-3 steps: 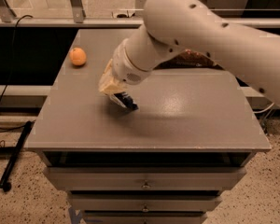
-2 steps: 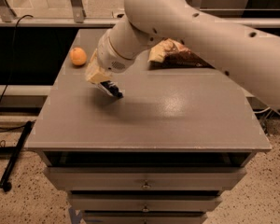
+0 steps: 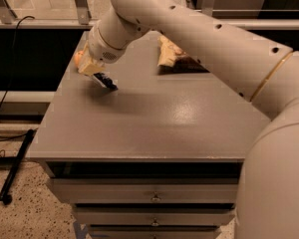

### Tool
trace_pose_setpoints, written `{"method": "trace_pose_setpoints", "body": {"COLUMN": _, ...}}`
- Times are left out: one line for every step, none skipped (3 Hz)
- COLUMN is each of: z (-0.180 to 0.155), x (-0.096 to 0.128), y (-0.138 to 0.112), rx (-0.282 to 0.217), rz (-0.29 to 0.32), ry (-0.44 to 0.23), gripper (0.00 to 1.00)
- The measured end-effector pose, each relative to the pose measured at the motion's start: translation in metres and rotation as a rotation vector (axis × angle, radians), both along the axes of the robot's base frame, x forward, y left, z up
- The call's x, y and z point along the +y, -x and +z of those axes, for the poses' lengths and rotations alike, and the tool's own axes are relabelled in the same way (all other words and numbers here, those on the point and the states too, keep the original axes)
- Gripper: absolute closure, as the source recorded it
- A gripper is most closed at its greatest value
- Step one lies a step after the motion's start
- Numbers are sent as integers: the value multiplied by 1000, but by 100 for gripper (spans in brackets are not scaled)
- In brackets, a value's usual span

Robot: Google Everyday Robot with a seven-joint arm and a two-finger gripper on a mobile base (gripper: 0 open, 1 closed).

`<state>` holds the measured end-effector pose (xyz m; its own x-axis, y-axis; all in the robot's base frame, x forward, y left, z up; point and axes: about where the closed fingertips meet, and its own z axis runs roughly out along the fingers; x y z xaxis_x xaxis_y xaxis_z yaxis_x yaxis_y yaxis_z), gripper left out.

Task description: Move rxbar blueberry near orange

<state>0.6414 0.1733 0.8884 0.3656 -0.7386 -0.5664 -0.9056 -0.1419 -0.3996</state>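
the gripper (image 3: 96,74) is hovering over the far left part of the grey table (image 3: 154,118). its cream fingers (image 3: 89,67) are pinching the rxbar blueberry (image 3: 106,81), which is sticking out below them toward the near side, seemingly just clear of the tabletop. the orange (image 3: 78,59) is peeking out directly behind the fingers, mostly hidden by them.

judging from this, the carry is looking nearly complete, since the bar is hanging close to the fruit. what is remaining is lowering it, letting go and backing away without nudging the orange.

the bar is showing as a thin, flat, dark wrapper, probably slick film that is flexing a little in the grip. the orange is round and smooth, so it is likely to roll if bumped. the table is presenting a flat painted surface with a soft sheen. a crumpled brown-and-cream snack bag (image 3: 170,54) is lying well to the right of the fingers.
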Motion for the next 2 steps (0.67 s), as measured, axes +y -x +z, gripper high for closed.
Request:
{"method": "trace_pose_setpoints", "body": {"z": -11, "x": 3, "y": -22, "rx": -4, "rz": -13, "ry": 21, "gripper": 100}}
{"method": "trace_pose_setpoints", "body": {"z": -20, "x": 1, "y": -39, "rx": -5, "rz": -27, "ry": 39, "gripper": 100}}
